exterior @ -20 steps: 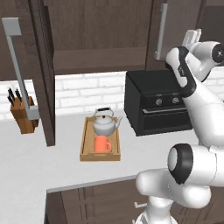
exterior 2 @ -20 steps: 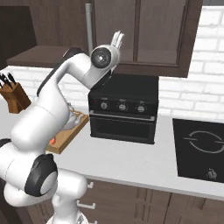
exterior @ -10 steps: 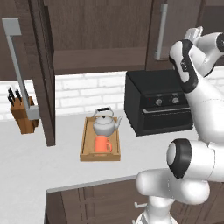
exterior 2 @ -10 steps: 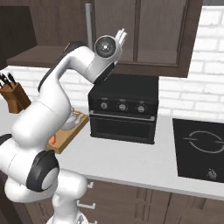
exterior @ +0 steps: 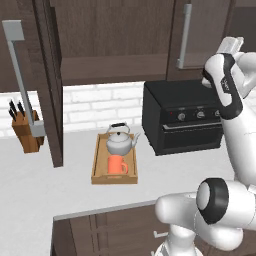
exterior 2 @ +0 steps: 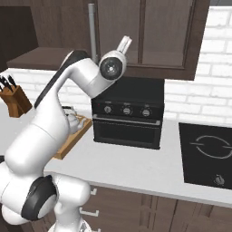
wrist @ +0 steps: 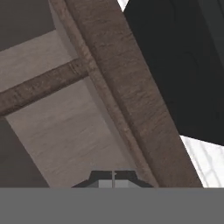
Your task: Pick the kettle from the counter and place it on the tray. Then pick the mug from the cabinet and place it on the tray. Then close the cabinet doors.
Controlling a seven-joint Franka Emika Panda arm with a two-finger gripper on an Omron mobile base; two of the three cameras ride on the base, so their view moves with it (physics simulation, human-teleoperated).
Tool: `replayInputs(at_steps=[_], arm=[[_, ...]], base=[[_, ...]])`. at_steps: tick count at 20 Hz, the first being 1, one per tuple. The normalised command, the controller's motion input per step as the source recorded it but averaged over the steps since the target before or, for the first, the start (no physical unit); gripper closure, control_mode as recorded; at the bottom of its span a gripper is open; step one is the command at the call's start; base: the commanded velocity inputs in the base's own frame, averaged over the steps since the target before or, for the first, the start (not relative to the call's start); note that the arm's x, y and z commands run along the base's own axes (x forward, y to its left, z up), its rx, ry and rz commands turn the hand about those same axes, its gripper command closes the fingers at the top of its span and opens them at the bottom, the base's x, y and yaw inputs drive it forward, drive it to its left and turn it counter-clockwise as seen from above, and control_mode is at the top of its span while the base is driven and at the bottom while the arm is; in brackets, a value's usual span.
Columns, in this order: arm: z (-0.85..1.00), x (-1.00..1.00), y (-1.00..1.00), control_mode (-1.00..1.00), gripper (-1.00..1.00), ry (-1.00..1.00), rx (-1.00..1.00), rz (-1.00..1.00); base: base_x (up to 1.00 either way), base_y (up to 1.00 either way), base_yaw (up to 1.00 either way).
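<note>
Grey counter (exterior: pixel 30 185) carries the tray (exterior: pixel 98 170) left of the oven (exterior: pixel 182 120), kettle (exterior: pixel 119 142) and mug (exterior: pixel 117 165) aboard; gripper (exterior 2: pixel 125 44), pressed together, empty, up by the cabinet door (exterior 2: pixel 164 31).

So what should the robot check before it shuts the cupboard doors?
1. Kettle on the tray: ok.
2. Mug on the tray in front of the kettle: ok.
3. Left door swung out and open, not closed: not ok.
4. Right door shut flat: cannot tell.
5. Fingers shut, holding nothing: ok.
6. Fingers touching a door: cannot tell.
</note>
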Motion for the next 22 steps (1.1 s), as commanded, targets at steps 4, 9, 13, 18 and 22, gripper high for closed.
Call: replayInputs(at_steps=[4, 9, 13, 18, 22], arm=[[0.34, -1.0, 0.08, -1.0, 1.0, 0.05, -0.23, 0.0], [0.09, -0.43, 0.05, -1.0, 1.0, 0.02, -0.08, 0.0], [0.0, -0.44, 0.26, -1.0, 1.0, 0.0, 0.0, 0.0], [0.0, -1.0, 0.96, -1.0, 1.0, -0.06, -0.11, 0.0], [0.0, -1.0, 1.0, -1.0, 1.0, -0.05, -0.26, 0.0]], base=[[0.0, 0.0, 0.0], [0.0, 0.0, 0.0], [0.0, 0.0, 0.0], [0.0, 0.0, 0.0], [0.0, 0.0, 0.0]])
